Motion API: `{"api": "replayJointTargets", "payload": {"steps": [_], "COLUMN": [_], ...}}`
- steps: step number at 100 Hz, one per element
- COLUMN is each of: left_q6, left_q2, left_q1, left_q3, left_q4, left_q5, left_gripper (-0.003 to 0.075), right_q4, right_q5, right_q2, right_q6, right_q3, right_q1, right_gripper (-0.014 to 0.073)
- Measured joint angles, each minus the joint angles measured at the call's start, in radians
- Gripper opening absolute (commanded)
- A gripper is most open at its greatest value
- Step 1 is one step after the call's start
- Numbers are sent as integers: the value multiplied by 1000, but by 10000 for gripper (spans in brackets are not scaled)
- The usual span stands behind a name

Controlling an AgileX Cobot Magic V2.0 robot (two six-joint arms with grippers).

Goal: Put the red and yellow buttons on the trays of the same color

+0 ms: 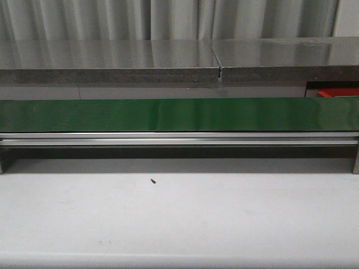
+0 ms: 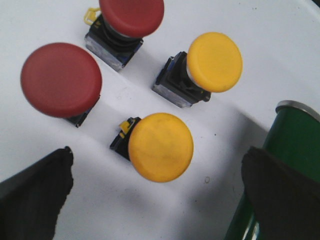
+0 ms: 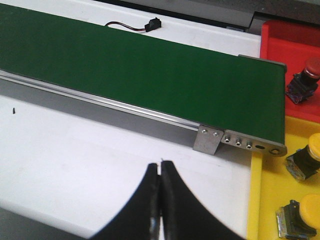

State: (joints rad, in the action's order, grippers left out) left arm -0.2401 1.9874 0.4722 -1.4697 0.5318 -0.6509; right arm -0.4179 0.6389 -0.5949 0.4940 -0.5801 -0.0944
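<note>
Four buttons: two red, two yellow, all on the white table by the end of the green belt (image 2: 295,150).
Red buttons: one big red cap (image 2: 61,80) sits farther from the belt; another red button (image 2: 131,15) is beside it, cut by the picture edge.
Yellow buttons: one yellow button (image 2: 214,62) is near the belt; the other yellow button (image 2: 160,146) lies between the left gripper's fingers.
Left gripper (image 2: 155,195): spread wide over the buttons, holding nothing.
Right gripper (image 3: 160,200): fingers pressed together, holding nothing, over the white table in front of the belt.
Red tray (image 3: 280,35): past the belt's end, with one red-capped button (image 3: 304,82) in it.
Yellow tray (image 3: 270,190): just beside the red tray, with two yellow-capped buttons (image 3: 306,161) in it.
Writing: none I can read.
Other things: a small black plug with a wire (image 3: 150,24) lies behind the belt; a tiny dark speck (image 1: 152,180) sits on the table.
</note>
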Motion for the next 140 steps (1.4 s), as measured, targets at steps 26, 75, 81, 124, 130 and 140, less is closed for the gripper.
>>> {"api": "replayJointTargets", "payload": {"steps": [26,75,81,124,130,140], "left_q6": [0,0,0,-29,-30,-38], "left_q2": [66,125,125,76,37,-35], "left_q1": [0,0,0,0,0,0], "left_q3": [-54,-73,-73,-75,-75,-75], "left_q4": [12,20,21,21,21,19], "left_q5": [-20,-25,-25,-95,-107,-127], "left_gripper": [640,475,407,-19,-19,-19], "right_q4": [0,0,0,0,0,0], "right_q5": [0,0,0,0,0,0], "right_q2": [0,0,0,0,0,0], "right_q6": [0,0,0,0,0,0], "right_q3": [0,0,0,0,0,0], "right_q1": [0,0,0,0,0,0], "right_gripper": [-97,-97,-97,-97,-97,-97]}}
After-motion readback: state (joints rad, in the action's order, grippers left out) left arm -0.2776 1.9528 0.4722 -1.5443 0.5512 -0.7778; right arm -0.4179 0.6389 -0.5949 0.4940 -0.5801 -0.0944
